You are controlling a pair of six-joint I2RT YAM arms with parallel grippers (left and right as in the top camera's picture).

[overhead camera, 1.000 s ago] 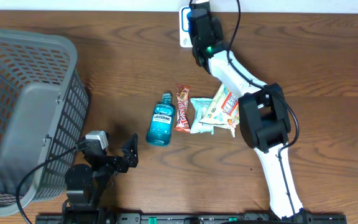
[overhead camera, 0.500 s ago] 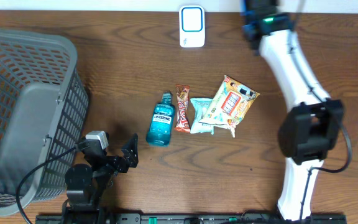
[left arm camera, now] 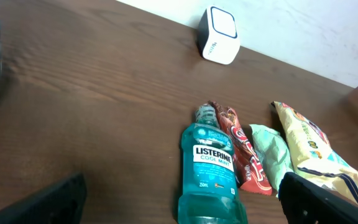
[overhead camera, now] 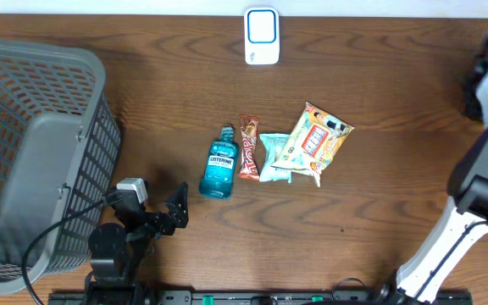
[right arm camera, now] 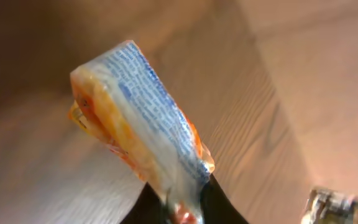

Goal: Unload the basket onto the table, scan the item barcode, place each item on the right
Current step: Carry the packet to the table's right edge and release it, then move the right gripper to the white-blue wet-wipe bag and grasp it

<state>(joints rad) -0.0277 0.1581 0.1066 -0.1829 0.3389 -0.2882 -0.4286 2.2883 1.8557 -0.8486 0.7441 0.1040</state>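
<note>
While the left jaws sit spread beside the basket (overhead camera: 32, 144), the right arm (overhead camera: 481, 169) has swung from the scanner (overhead camera: 262, 36) to the desk (overhead camera: 185, 93) edge, jaws seemingly still pinching the orange packet (right arm camera: 138, 118), blurry there; scan probably done
</note>
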